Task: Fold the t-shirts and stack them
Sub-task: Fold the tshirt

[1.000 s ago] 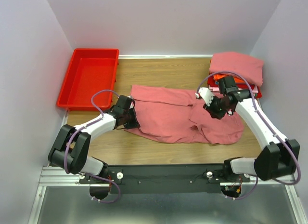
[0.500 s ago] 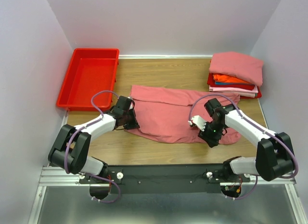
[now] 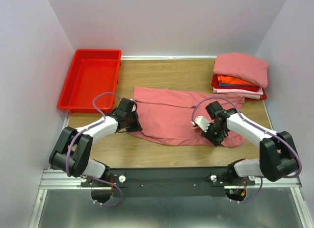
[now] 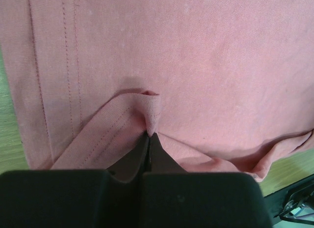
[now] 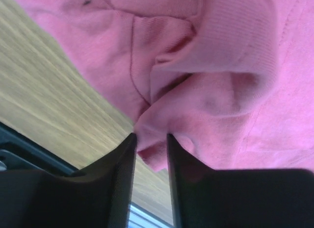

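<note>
A large salmon-pink t-shirt point(image 3: 171, 117) lies spread across the middle of the wooden table point(image 3: 167, 71). My left gripper point(image 3: 133, 124) sits at its left edge, shut on a small pinched fold of the hem point(image 4: 151, 108); the jaws point(image 4: 148, 135) meet with only cloth at their tips. My right gripper point(image 3: 214, 135) is low over the shirt's front right part. Its fingers point(image 5: 151, 137) stand apart with a bunched lip of the pink cloth point(image 5: 221, 90) between them. Several folded t-shirts point(image 3: 240, 73) are stacked at the back right, a pink one on top.
An empty red plastic bin point(image 3: 91, 83) stands at the back left. Pale walls close in the table on three sides. Bare wood point(image 5: 59, 95) shows just in front of the shirt's near edge, beside the black rail of the arm bases point(image 3: 167, 179).
My right arm has come down from the shirt's upper right part to its front right edge, and its jaws now straddle a bunch of cloth. The left arm has not moved.
</note>
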Available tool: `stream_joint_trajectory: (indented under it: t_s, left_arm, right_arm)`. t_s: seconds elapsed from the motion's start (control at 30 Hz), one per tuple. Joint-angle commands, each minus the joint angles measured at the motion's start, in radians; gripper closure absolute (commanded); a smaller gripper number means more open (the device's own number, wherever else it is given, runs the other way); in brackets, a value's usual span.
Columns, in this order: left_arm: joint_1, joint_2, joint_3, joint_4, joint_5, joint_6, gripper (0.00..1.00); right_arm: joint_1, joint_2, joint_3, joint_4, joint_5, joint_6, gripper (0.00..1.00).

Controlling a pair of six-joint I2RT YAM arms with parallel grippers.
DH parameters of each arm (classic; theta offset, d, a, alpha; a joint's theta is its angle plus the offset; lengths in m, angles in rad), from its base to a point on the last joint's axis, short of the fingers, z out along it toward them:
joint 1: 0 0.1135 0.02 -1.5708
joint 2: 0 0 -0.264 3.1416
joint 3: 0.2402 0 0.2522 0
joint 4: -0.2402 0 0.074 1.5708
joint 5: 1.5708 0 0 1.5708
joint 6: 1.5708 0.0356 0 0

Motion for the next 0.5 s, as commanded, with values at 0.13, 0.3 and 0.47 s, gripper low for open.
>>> stream_joint_trajectory:
  t_s: [0.13, 0.3, 0.47]
  left_arm:
    - [0.006, 0.006, -0.011, 0.009, 0.022, 0.018, 1.00]
    - [0.006, 0.000, -0.014, 0.009, 0.020, 0.018, 1.00]
    - [0.006, 0.000, -0.011, 0.008, 0.020, 0.020, 1.00]
  right_arm:
    - [0.006, -0.036, 0.025, 0.018, 0.066, 0.036, 0.96]
    - [0.002, -0.094, 0.088, -0.019, 0.083, 0.034, 1.00]
    - [-0.064, -0.088, 0.183, -0.027, 0.111, 0.030, 0.99]
